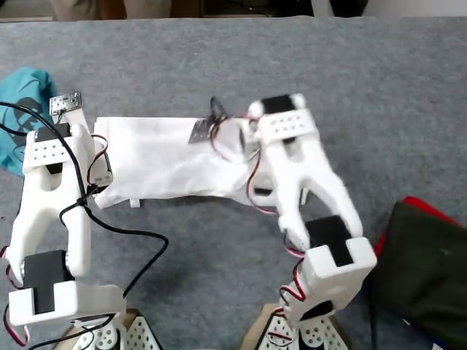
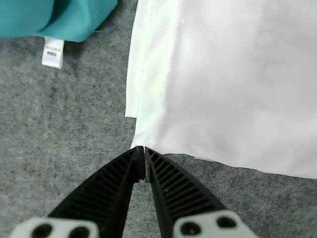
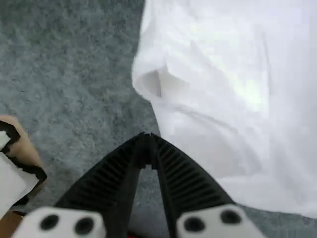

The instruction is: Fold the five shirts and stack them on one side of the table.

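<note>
1. The white shirt [image 1: 160, 160] lies in the middle of the gray table [image 1: 219, 58], folded into a long band that runs from one arm to the other.
2. The left arm [image 1: 51, 211] stands over the band's end nearest the teal shirt [image 1: 22, 109], which is bunched at that edge of the table, close to the white shirt but apart from it.
3. In the left wrist view, the left gripper [image 2: 144, 151] points down with its black ribbed fingers pressed together. The tips meet right at a corner of the white shirt, and I cannot tell whether any cloth is caught between them.
4. A small white label [image 2: 53, 52] lies flat on the table just beside the teal shirt.
5. The right arm [image 1: 306, 175] reaches over the other end of the white shirt, where the cloth is rumpled and bulges up.
6. In the right wrist view, the right gripper [image 3: 147, 138] is also pressed together. Its tips sit at the shirt's edge, just below a loose fold, and I cannot make out a pinch of cloth there either.
7. At the far right side of the table, well apart from the white shirt, a dark garment [image 1: 423, 262] lies on top of a red cloth [image 1: 430, 208] whose edge shows beneath it.
</note>
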